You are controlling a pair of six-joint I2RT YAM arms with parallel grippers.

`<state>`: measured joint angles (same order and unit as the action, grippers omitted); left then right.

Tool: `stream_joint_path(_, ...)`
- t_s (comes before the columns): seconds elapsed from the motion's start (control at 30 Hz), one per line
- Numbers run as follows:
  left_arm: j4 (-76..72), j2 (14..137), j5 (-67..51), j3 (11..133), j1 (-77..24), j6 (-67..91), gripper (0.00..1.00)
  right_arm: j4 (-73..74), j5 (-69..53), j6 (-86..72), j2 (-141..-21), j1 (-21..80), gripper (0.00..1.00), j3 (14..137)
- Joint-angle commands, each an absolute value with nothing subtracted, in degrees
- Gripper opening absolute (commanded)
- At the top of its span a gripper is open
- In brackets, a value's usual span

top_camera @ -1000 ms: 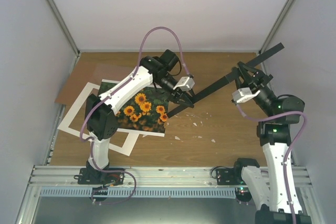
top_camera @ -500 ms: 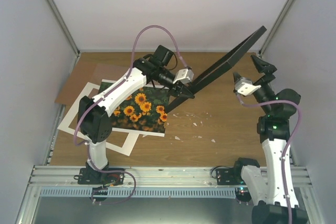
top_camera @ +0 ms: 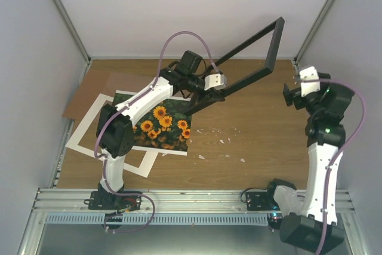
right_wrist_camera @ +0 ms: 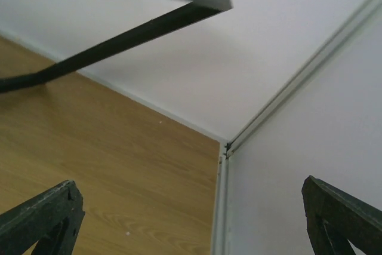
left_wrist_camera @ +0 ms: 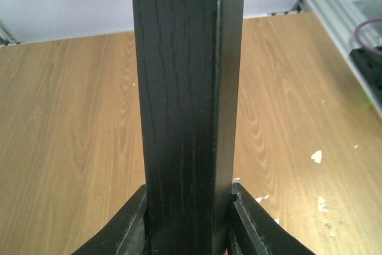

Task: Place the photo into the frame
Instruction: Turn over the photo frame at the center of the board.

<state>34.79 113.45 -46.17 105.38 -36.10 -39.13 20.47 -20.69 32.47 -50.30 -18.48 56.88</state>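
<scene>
- Currently the left tool [top_camera: 202, 95] is clamped narrowly on one end of the thin black rectangular picture frame [top_camera: 274, 44], near the middle of the wooden desk [top_camera: 250, 141].
- From the left wrist view, the two dark fingers [left_wrist_camera: 134, 225] press against either side of a black wood-grained bar of the frame [left_wrist_camera: 185, 88], which runs straight up out of the left tool [left_wrist_camera: 188, 219].
- The frame is lifted off the desk and tilted. Its gripped end is low, just beside the far right corner of the print, and its far end rises toward the back wall on the right.
- The right tool [top_camera: 291, 92] stands wide apart and holds nothing. It sits near the right wall, clear of the frame.
- Seen from the right wrist, the right tool [right_wrist_camera: 191, 213] is spread to both edges of the view, with a bar of the frame [right_wrist_camera: 119, 43] crossing above.
- The rectangular paper print of orange sunflowers on dark green foliage [top_camera: 161, 125] lies flat on the left half of the desk, partly hidden by the left arm.
- Under the print is a plain white mat with a cut-out window [top_camera: 83, 129], and a brown backing board [top_camera: 89, 94] lies beneath its far left corner.
- Small white flecks [top_camera: 221, 141] dot the desk to the right of the print.
</scene>
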Motion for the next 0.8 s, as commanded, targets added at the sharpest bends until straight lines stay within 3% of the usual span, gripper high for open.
stream_joint_path(0.0,29.0,114.3,-43.2,105.5,-37.9,-45.1,0.00,33.6,-15.3,13.7,-57.3,-19.9,1.00,68.6)
stream_joint_path(0.13,29.0,115.5,-38.5,102.5,-40.7,-51.0,0.00,41.6,-15.5,7.2,-66.8,-21.3,1.00,83.1)
stream_joint_path(0.3,26.5,115.6,-34.2,96.2,-43.3,-57.4,0.00,41.5,-12.6,5.8,-70.0,-22.6,1.00,89.2)
stream_joint_path(0.43,25.8,115.5,-33.5,93.0,-44.2,-62.8,0.00,41.5,-12.5,6.4,-71.5,-23.4,1.00,87.6)
stream_joint_path(0.77,28.2,113.7,-32.6,83.0,-47.6,-85.9,0.00,42.0,-25.3,12.8,-76.5,-23.7,1.00,79.8)
